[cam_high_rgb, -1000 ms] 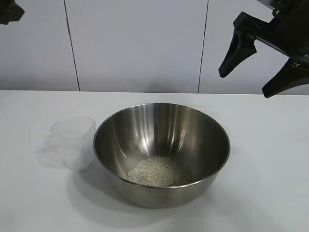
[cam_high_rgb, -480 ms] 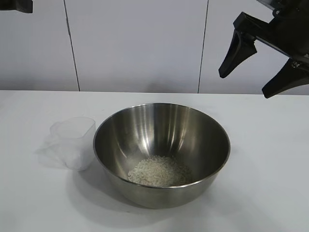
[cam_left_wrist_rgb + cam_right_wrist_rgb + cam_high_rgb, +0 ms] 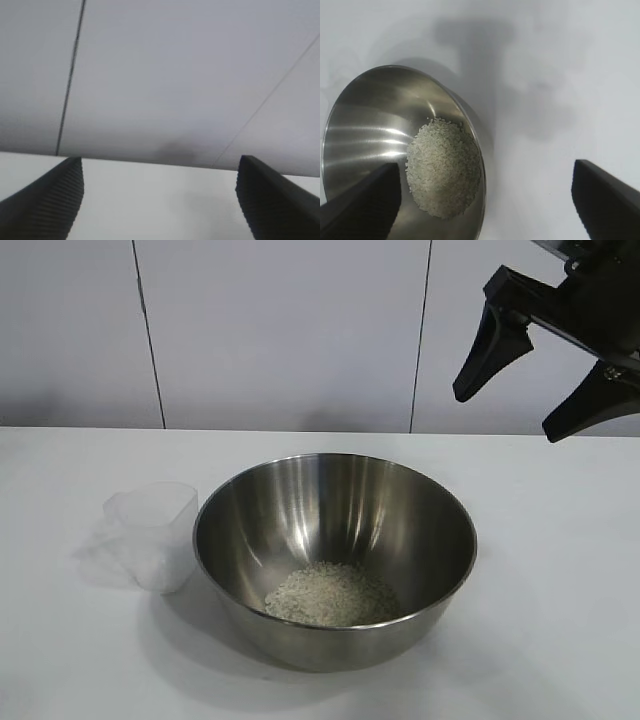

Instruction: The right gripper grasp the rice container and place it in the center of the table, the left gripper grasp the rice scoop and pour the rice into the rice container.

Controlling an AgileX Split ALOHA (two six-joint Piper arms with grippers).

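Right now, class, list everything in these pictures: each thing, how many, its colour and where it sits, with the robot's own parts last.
rice container: one, shiny steel bowl, near the middle of the table.
rice: one pale white heap, at the bottom of the rice container.
rice scoop: one, clear plastic, upright on the table beside the rice container, on the left arm's side; it looks empty.
table: one, white, under everything.
wall panels: pale grey with dark seams, behind the table.
right gripper: one, black, jaws open, raised above the table at the exterior view's upper right, holding nothing.
left gripper: one, black, jaws open, seen only in its own wrist view, facing the wall, holding nothing.
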